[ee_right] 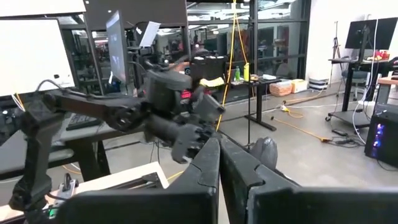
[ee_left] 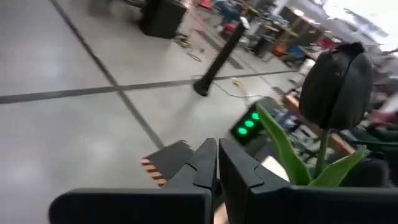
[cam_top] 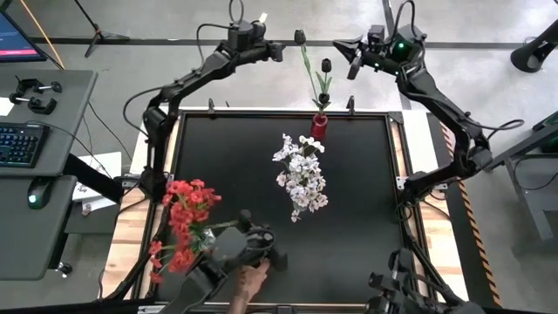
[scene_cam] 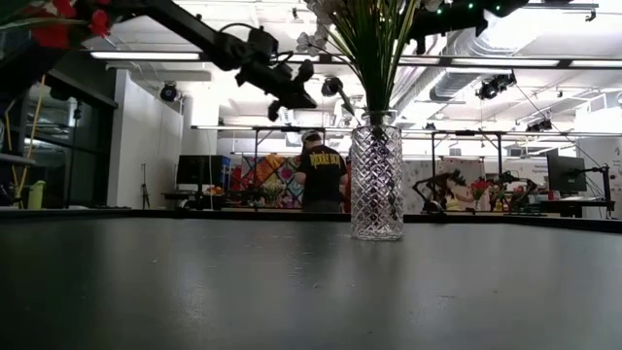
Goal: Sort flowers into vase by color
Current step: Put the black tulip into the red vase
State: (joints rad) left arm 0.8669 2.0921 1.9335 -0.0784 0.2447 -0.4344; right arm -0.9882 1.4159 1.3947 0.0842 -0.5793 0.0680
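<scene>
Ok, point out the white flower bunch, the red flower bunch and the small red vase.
white flowers (cam_top: 302,180), high view, middle of the bloom cluster.
red flowers (cam_top: 187,216), high view, blooms in the upper part of the bunch.
red vase (cam_top: 318,128), high view, its body at the table's far edge.

White blooms cut off above the glass vase (scene_cam: 376,185) in the low view, red flowers (cam_top: 181,222) partly hidden behind a dark mount in the top-left corner, background person (scene_cam: 320,173) too small to detail.
</scene>
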